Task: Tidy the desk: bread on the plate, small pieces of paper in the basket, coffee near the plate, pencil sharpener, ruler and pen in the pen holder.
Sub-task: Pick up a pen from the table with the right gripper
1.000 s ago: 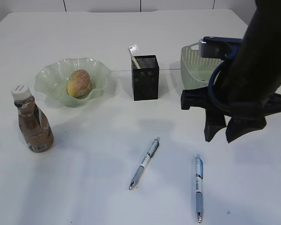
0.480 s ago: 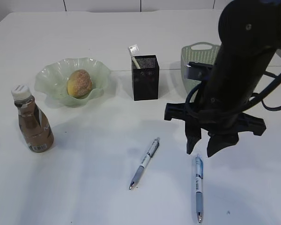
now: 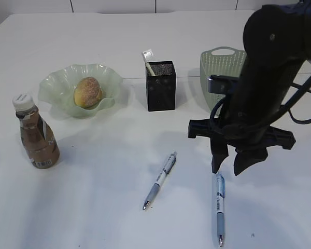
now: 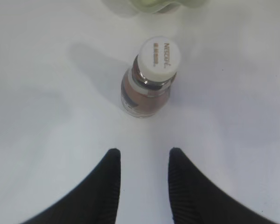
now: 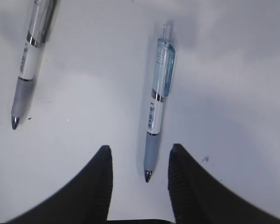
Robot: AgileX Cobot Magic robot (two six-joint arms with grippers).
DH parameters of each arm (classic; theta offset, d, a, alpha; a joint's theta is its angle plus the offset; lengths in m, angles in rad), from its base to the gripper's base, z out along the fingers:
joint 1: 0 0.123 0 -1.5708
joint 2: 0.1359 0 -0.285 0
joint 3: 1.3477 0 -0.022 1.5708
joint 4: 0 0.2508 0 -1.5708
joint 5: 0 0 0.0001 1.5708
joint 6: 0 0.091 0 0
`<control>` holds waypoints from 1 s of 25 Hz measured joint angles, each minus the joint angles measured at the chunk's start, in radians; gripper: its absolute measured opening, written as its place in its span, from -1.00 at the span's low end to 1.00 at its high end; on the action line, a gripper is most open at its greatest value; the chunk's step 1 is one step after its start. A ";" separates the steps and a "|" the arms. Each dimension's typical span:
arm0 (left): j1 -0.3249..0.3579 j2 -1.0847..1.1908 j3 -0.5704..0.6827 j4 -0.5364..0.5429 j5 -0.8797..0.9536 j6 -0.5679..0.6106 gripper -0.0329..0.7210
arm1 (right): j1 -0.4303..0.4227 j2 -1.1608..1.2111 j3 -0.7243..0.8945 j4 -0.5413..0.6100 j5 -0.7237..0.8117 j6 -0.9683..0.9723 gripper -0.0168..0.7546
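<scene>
Looking left to right, I count one coffee bottle (image 3: 36,137) near the table's nine o'clock edge, my left pincer (image 4: 142,163) spread apart and empty at its six o'clock, then one green plate (image 3: 51,83) holding one bread roll (image 3: 87,92), one black pen holder (image 3: 161,86), and one basket (image 3: 216,70) at two o'clock. Two pens lie on open white table: a left pen (image 3: 160,180) and a right pen (image 3: 219,208) toward five o'clock, with bare room around both. My right pincer (image 3: 236,168) hangs spread apart over the right pen's top end, gripping nothing.

Basket (image 3: 217,65) partly hidden by right arm, second pen (image 5: 30,60) cropped at top edge
</scene>
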 joint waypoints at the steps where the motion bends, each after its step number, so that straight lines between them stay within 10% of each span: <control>1: 0.000 0.000 0.000 0.000 0.000 0.000 -0.28 | 0.000 0.005 0.001 0.000 -0.005 -0.001 -0.10; 25: 0.000 0.000 0.000 0.000 -0.004 0.000 -0.28 | -0.071 0.129 0.015 0.014 -0.114 -0.090 -0.01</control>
